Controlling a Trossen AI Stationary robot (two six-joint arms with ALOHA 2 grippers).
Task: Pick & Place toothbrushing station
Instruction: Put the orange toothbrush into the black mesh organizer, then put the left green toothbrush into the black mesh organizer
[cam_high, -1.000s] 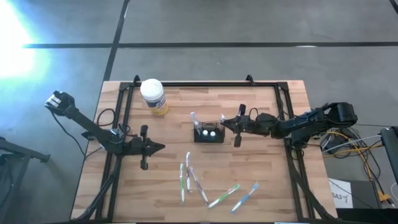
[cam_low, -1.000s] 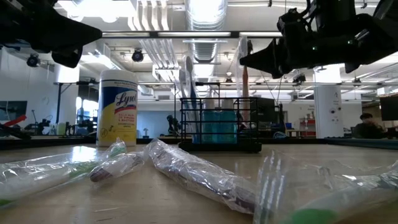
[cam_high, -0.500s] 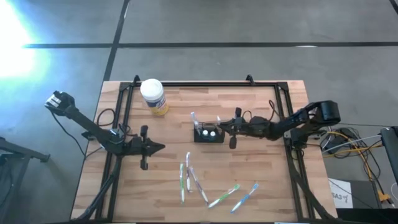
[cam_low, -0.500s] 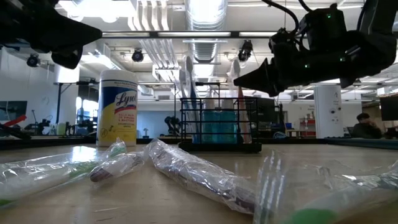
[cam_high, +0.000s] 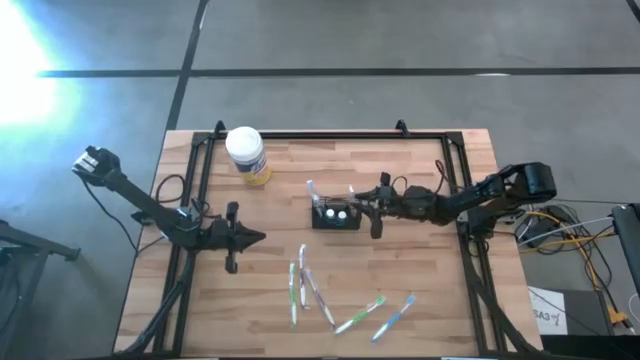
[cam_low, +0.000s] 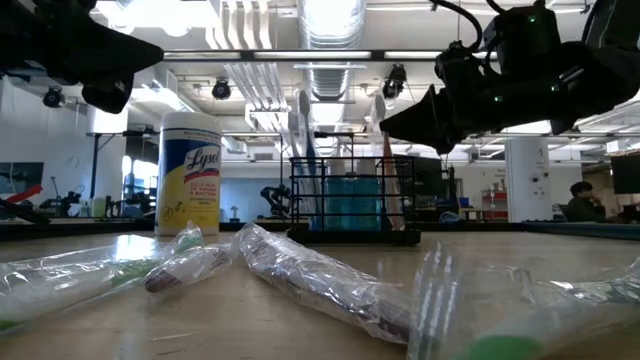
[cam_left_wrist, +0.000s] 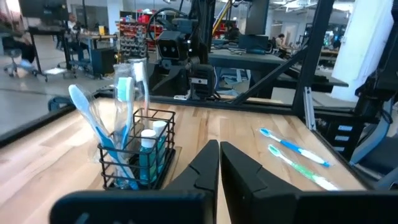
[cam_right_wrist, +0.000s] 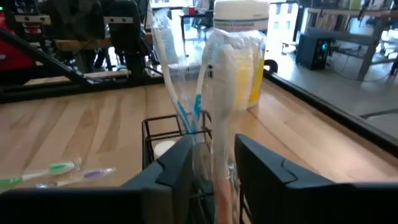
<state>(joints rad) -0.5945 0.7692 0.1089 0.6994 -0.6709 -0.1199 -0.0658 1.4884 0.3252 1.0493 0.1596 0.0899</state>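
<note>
Nearest the low camera: wrapped toothbrushes (cam_low: 300, 275) lying loose on the wooden table (cam_high: 420, 320), several in clear plastic, seen from above as a scatter (cam_high: 310, 290) near the front edge with a green one (cam_high: 360, 314) and a blue one (cam_high: 396, 316) beside them. Farther in, at mid-table: left gripper (cam_high: 258, 237) hovering over bare wood, well apart from every item; fingers (cam_left_wrist: 219, 169) pressed together with only a hairline slit between them, holding nothing. Beyond that, near the table's centre: toothbrushing station (cam_high: 336, 215), a black wire holder standing upright, with toothbrushes (cam_left_wrist: 102, 134) and two small white-capped bottles of blue liquid upright inside. Right gripper (cam_high: 366, 205) stationed just beside the holder's right side, pointing at it; fingers (cam_right_wrist: 177, 165) parted partway, with a plastic-wrapped toothbrush (cam_right_wrist: 219, 112) standing upright in the gap between them, its lower end down in the holder. Contact between the fingers and the wrapped brush: cannot tell, narrow clearance apparent on at least one side in the right wrist view. Farthest back, toward the left rear corner: round wipes jar (cam_high: 245, 154) with white lid and yellow label, upright, well apart from the holder.
</note>
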